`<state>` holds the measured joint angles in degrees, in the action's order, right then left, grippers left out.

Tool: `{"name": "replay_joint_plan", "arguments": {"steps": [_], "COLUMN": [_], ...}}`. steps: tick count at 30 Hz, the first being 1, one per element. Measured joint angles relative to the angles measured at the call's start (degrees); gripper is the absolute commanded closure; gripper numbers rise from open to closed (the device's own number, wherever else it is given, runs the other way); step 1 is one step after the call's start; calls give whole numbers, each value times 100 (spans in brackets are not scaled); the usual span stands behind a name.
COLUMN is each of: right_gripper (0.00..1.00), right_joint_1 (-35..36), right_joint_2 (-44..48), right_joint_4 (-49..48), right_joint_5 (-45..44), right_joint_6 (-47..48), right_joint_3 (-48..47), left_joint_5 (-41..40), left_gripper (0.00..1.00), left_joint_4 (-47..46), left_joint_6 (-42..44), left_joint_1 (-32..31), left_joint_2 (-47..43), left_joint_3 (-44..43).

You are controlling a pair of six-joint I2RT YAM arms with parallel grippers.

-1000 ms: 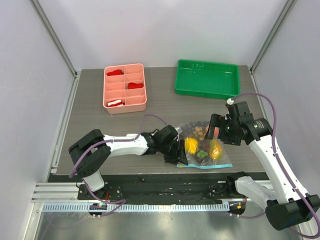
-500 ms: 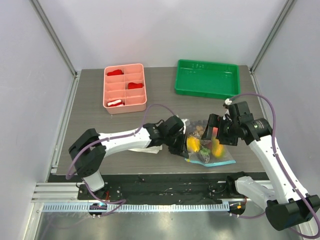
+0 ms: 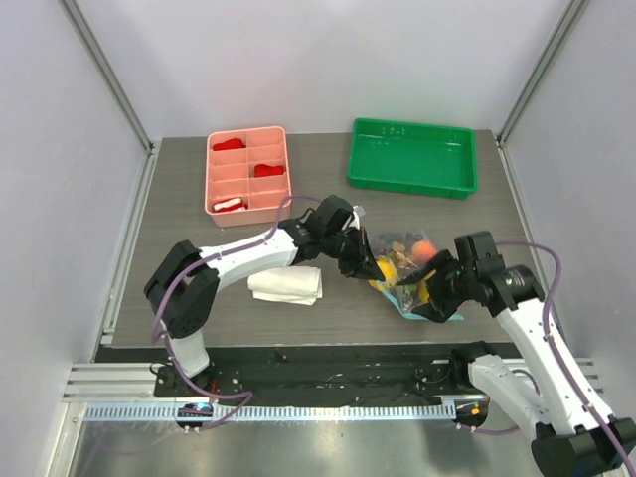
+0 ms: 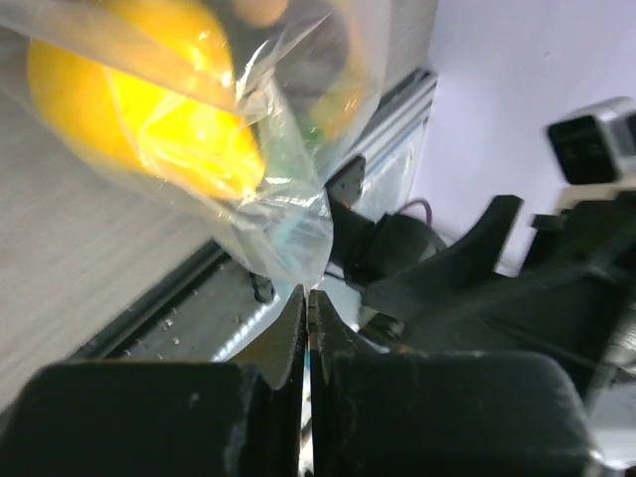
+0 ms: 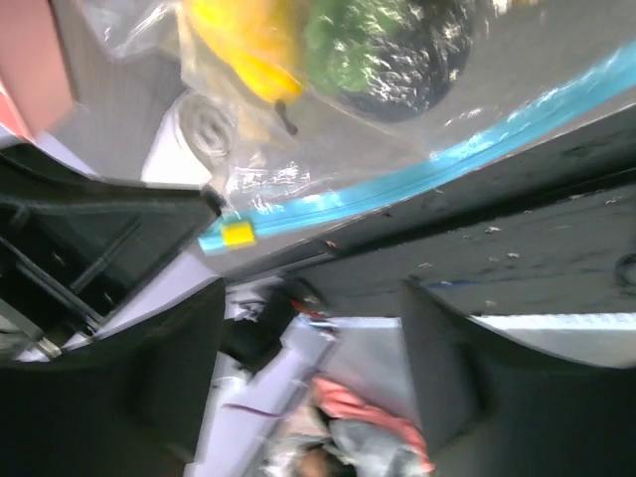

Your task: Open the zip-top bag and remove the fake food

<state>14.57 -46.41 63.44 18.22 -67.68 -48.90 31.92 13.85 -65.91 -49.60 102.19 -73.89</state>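
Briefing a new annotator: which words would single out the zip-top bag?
On the grey table, look front, right of centre. The clear plastic zip-top bag, pinched by the left pincer, has a light-blue strip and colourful fake fruit inside, unlike the opaque folded white cloth beside it.

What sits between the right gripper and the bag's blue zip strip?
Nothing visible does. The open right gripper faces the blue zip strip of the zip-top bag directly; the left gripper pinches the clear plastic elsewhere.

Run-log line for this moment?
left gripper shut on zip-top bag | right gripper open by blue zip strip | fake food inside bag
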Motion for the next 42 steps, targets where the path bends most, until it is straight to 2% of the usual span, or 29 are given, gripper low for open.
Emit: {"name": "replay_joint_plan", "arguments": {"steps": [1,4,8,17,20,22,23,24,25,26,27,30,34,35,39,42], "right_gripper": [51,51,51,53,53,53,53,53,56,62,69,90,93,99,99,99], "right_joint_1": [0,0,0,0,0,0,-2,-2,-2,0,0,0,0,-2,0,116], "right_joint_2": [205,1069,1751,1373,1047,844,765,678,632,581,557,450,101,-11,-376,-470], "right_joint_4": [-107,-282,-251,-938,-1152,-1182,-1130,-1067,-1049,-1027,-1025,-1084,-1226,-1272,-1292,-1480], "right_joint_5": [26,92,87,-369,-654,-828,-907,-1019,-1091,-1167,-1211,-1165,-798,-684,-127,459], "right_joint_6": [-402,-1596,-2481,-3158,-3088,-2924,-2833,-2686,-2594,-2463,-2299,-1788,-1019,-804,-90,-9], "right_joint_3": [267,1172,1685,2295,2264,2144,2048,1893,1788,1676,1602,1569,1567,1565,1456,1397], "left_joint_5": [42,177,256,332,332,341,326,291,227,98,-2,-483,-1003,-1126,-1480,-1731], "left_gripper": [100,100,100,100,100,98,84,76,68,54,52,51,53,53,58,58], "left_joint_4": [-98,-511,-903,-1917,-1928,-1587,-1292,-750,-415,125,437,1381,1755,1784,1884,1711], "left_joint_6": [-142,-651,-1014,-1661,-1768,-1593,-1410,-1128,-874,-531,-227,684,1320,1410,1681,1847], "left_joint_1": [-35,-144,-216,-219,-219,-219,-219,-225,-236,-254,-269,-352,-442,-450,-466,-466], "left_joint_2": [0,20,17,17,17,20,46,98,131,179,192,111,-479,-734,-1617,-2138], "left_joint_3": [101,363,496,1010,1117,1027,896,619,404,61,-164,-737,-330,-61,640,955]}}
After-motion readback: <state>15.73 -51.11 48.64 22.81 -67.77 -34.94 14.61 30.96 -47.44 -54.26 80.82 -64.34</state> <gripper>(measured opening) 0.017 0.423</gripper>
